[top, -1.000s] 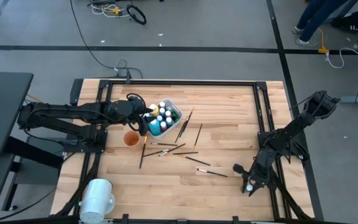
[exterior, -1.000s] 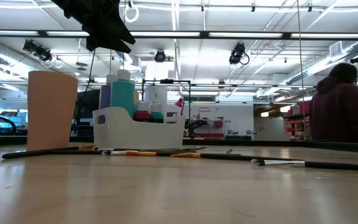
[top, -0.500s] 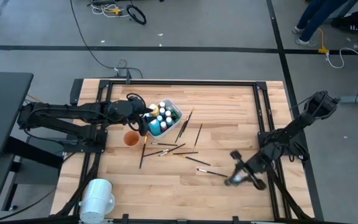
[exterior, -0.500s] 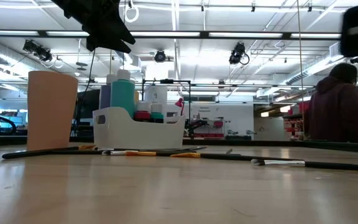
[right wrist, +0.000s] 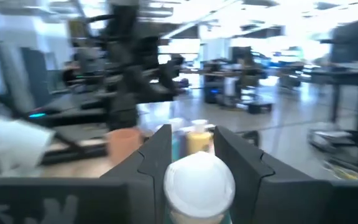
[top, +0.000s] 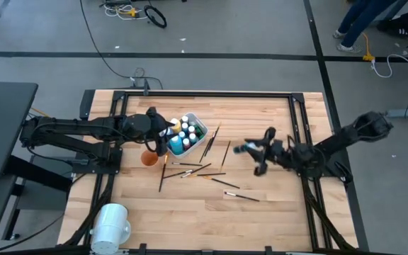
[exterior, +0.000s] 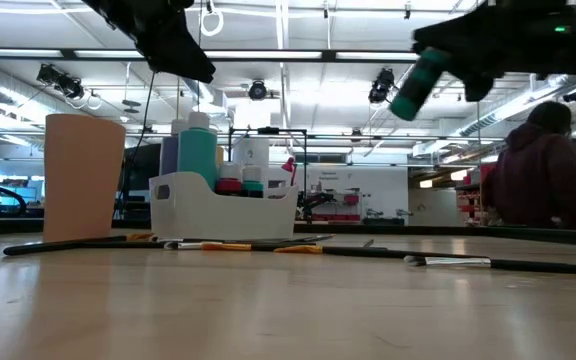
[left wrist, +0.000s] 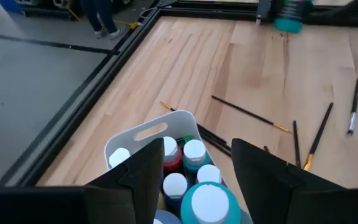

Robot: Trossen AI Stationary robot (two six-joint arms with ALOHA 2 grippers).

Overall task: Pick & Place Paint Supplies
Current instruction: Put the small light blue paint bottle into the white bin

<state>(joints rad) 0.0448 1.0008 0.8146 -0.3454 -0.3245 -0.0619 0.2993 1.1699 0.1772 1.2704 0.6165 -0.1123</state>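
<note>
A white tub (top: 197,122) at the table's far left holds several white-capped paint bottles (left wrist: 185,155), standing upright. My left gripper (top: 164,132) hovers open just above them; its fingers stand either side of a teal bottle's cap (left wrist: 209,204) without touching it. My right gripper (top: 250,149) is in the air right of the table's middle, shut on a teal bottle (exterior: 414,90) with a white cap (right wrist: 199,180). Several thin dark brushes (top: 202,170) lie flat on the wood between tub and right gripper. My right gripper pinches the teal bottle between its two fingers (right wrist: 156,163), one on each side. The white cap (right wrist: 199,182) faces back toward the wrist and hides the exact place of contact. The fingers come about level from the table's right. The bottle's body (exterior: 408,98) slants, lifted clear of the table.
A tan cup (top: 149,157) stands on the near side of the tub. A large white cylinder (top: 110,225) sits at the near left corner. Dark frame rails (top: 297,127) border the table. A person (exterior: 543,170) stands beyond the table.
My right gripper has risen from the table's near right corner and swung toward the far edge and the left, tipping from pointing down to about level, with the teal bottle carried along. My left gripper's wrist has rolled a little in place.
</note>
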